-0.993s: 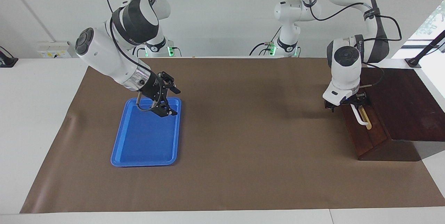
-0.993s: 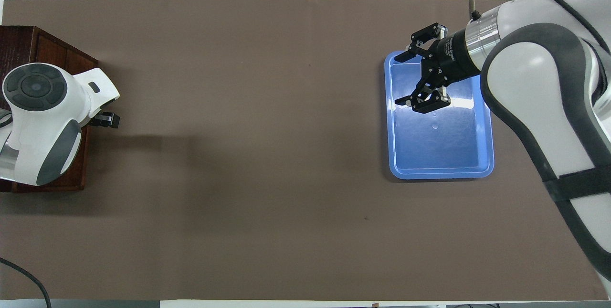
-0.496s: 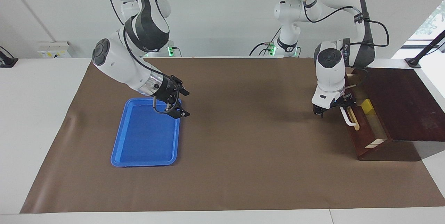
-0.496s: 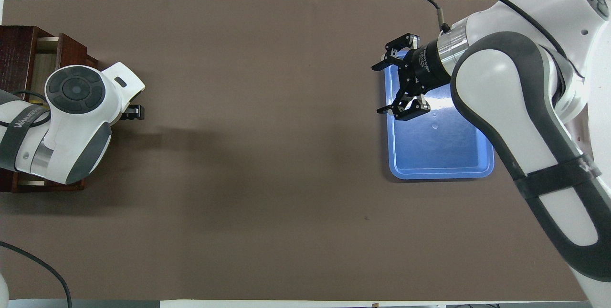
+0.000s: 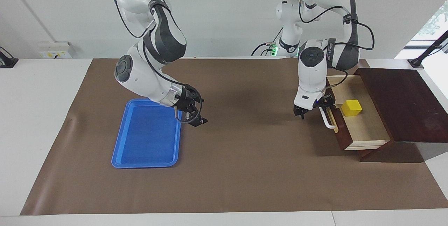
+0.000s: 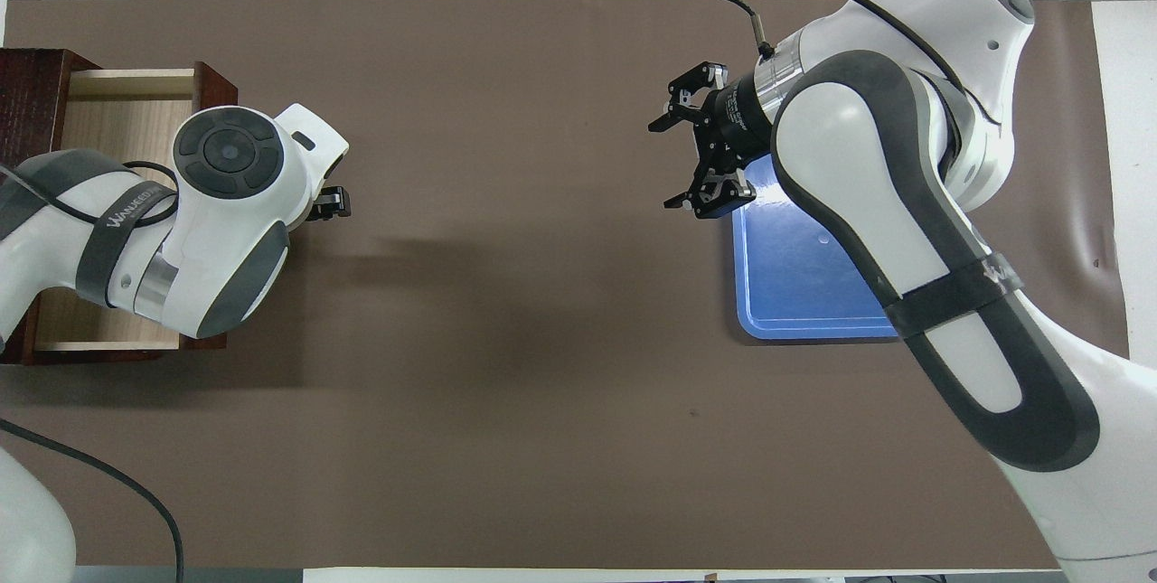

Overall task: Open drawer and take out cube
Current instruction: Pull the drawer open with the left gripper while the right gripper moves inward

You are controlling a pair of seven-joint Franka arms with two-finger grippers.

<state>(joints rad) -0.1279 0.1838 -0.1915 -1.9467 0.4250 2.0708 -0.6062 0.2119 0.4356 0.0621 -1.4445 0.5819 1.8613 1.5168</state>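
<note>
Box (image 5: 402,103) sits at my left arm's end of the desk (image 5: 245,170). Drawer (image 5: 364,131) stands pulled out of it toward the desk middle, cube (image 5: 351,108) in it, in the half nearer my bases. My left end effector (image 5: 323,108) is at the handle (image 5: 328,120) on the drawer front. Tray (image 5: 147,135) lies toward my right arm's end, well apart from the box. My right end effector (image 5: 193,112) hangs over the desk just beside the tray's edge, on the side toward the drawer.
</note>
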